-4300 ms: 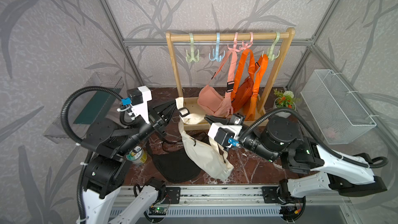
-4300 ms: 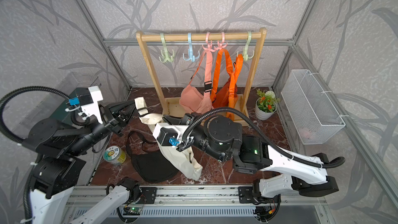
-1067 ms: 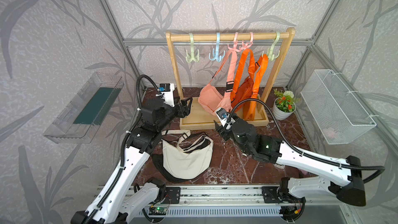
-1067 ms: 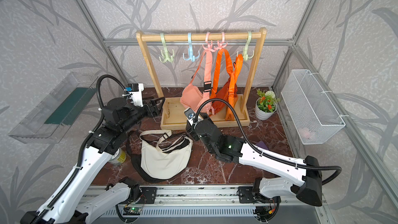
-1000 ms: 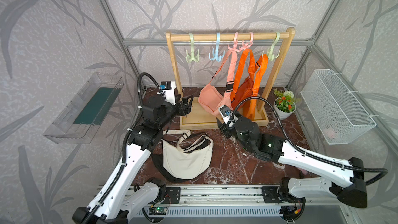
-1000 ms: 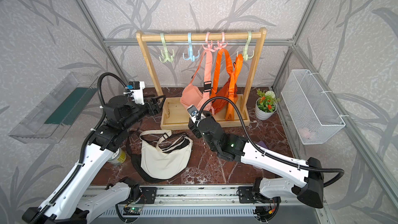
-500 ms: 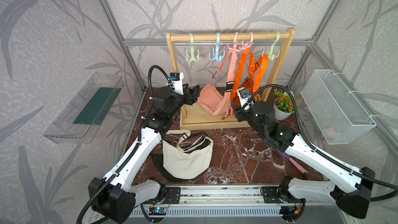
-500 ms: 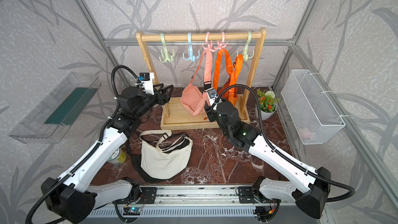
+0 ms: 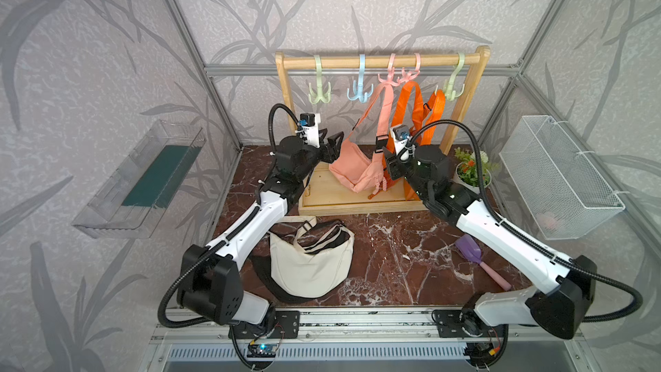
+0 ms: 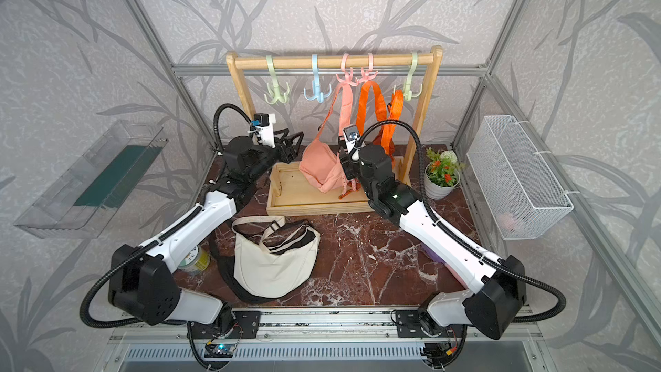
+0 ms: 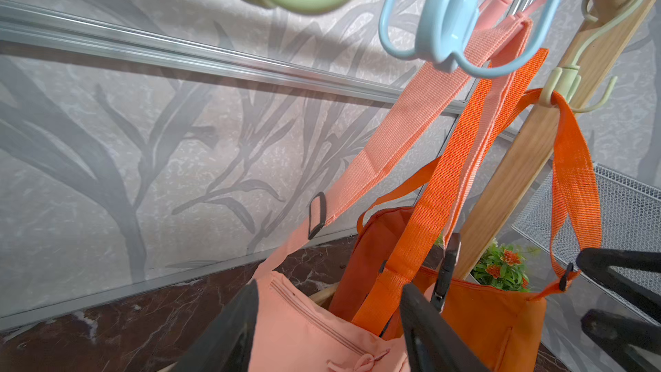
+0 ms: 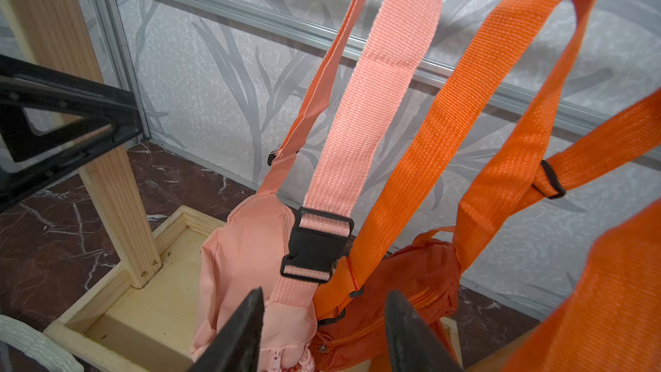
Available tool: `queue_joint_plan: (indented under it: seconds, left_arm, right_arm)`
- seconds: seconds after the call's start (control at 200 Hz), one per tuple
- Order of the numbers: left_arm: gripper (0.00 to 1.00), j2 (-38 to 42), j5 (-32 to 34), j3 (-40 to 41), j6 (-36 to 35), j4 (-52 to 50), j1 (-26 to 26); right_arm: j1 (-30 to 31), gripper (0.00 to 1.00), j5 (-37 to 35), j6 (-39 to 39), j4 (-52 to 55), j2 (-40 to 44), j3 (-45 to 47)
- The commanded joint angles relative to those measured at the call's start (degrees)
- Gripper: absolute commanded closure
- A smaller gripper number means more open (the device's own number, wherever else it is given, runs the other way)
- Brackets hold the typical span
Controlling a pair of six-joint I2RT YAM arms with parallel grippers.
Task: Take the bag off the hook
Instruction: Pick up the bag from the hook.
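Note:
A salmon-pink bag [image 9: 352,168] [image 10: 322,166] hangs by its strap from a pink hook [image 9: 388,78] [image 10: 346,78] on the wooden rack bar [image 9: 379,60]. My left gripper [image 9: 331,144] [image 10: 295,141] [image 11: 327,316] is open, its jaws standing either side of the bag's left top corner. My right gripper [image 9: 388,168] [image 10: 345,168] [image 12: 323,320] is open at the bag's right end, just below the black strap buckle [image 12: 314,248]. An orange bag [image 12: 404,280] hangs close behind, its straps [image 9: 415,109] on the neighbouring pink hook and a green one.
A cream bag [image 9: 309,263] lies on the marble floor in front of the rack's wooden base tray [image 9: 343,198]. A potted plant [image 9: 470,169], a wire basket [image 9: 558,180] and a purple scoop [image 9: 472,254] are at the right. A tin [image 10: 195,261] sits under my left arm.
Both arms have stretched from above the cream bag, now lying on the floor, back to the rack. Each gripper has come up to one end of the pink bag, its jaws opening wider.

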State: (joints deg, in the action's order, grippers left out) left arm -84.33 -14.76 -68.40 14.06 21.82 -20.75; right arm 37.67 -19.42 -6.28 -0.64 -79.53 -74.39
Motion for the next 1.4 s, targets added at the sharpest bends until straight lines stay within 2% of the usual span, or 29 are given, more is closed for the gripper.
queue_joint_plan:
  seconds: [0.0,0.235,0.525,0.71,1.125,1.265,1.395]
  left_arm:
    - [0.35,-1.63,-0.65,-2.86,-2.55,6.88,-1.02]
    - [0.37,-7.21,1.01,-4.32,-4.95,12.92,-1.56]
    - [0.38,-12.91,-0.91,-7.89,-5.14,16.18,-1.81]
    - [0.38,-15.64,-0.74,-9.74,-5.86,17.54,-2.52]
    - [0.37,-21.97,-1.59,-14.43,-6.74,17.95,-3.52]
    - [0.45,-23.92,-1.34,-16.12,-7.4,18.08,-3.51]
    - [0.46,-25.69,-1.09,-17.73,-8.03,18.11,-3.56]
  right_arm:
    - [-0.96,0.44,2.22,-0.84,-3.79,-2.03,-3.57]
    - [-1.48,0.41,2.53,-1.8,-6.59,-8.4,-10.15]
    - [-1.6,0.41,-1.15,-3.21,-7.16,-14.14,-16.96]
    - [-2.98,0.46,-1.33,-2.02,-8.83,-14.78,-16.12]
    - [-5.71,0.47,3.01,1.01,-8.69,-16.01,-14.61]
    - [-5.84,0.49,5.04,0.98,-8.93,-17.06,-15.13]
    - [-6.5,0.47,8.99,2.61,-10.54,-17.15,-13.4]
